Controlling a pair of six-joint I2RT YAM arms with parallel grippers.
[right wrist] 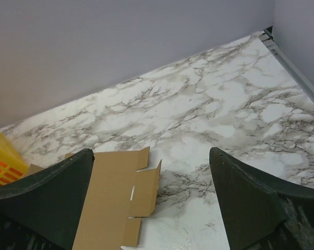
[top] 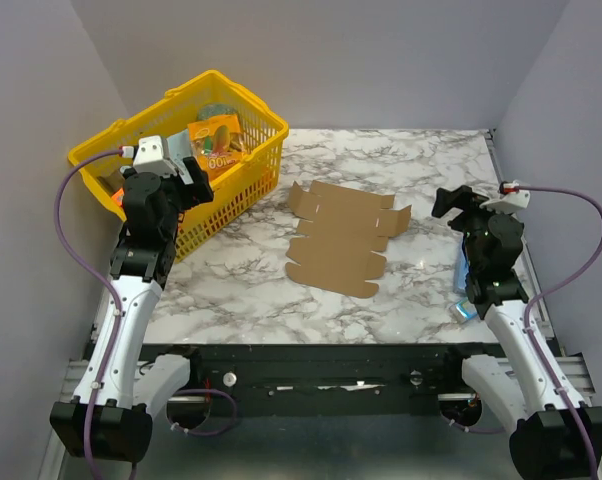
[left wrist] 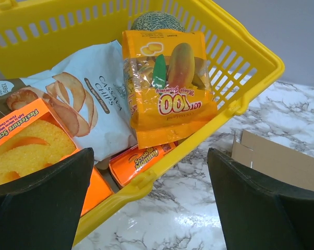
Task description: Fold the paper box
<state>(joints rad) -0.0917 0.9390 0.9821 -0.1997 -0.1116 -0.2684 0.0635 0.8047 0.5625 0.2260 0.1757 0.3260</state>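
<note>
The paper box (top: 343, 238) is a flat brown die-cut sheet with flaps, lying unfolded in the middle of the marble table. One corner of the sheet (left wrist: 277, 159) shows at the right of the left wrist view, and its right flaps (right wrist: 123, 195) show in the right wrist view. My left gripper (top: 186, 165) hovers over the near rim of the yellow basket, open, with nothing between its fingers (left wrist: 39, 198). My right gripper (top: 451, 202) hangs open to the right of the sheet, clear of it, fingers (right wrist: 251, 203) wide apart.
A yellow plastic basket (top: 256, 170) stands at the back left, holding snack packs (left wrist: 167, 83), a chips bag (left wrist: 89, 104) and orange sponge packs (left wrist: 141, 161). A small blue packet (top: 463, 290) lies by the right arm. Grey walls enclose the table.
</note>
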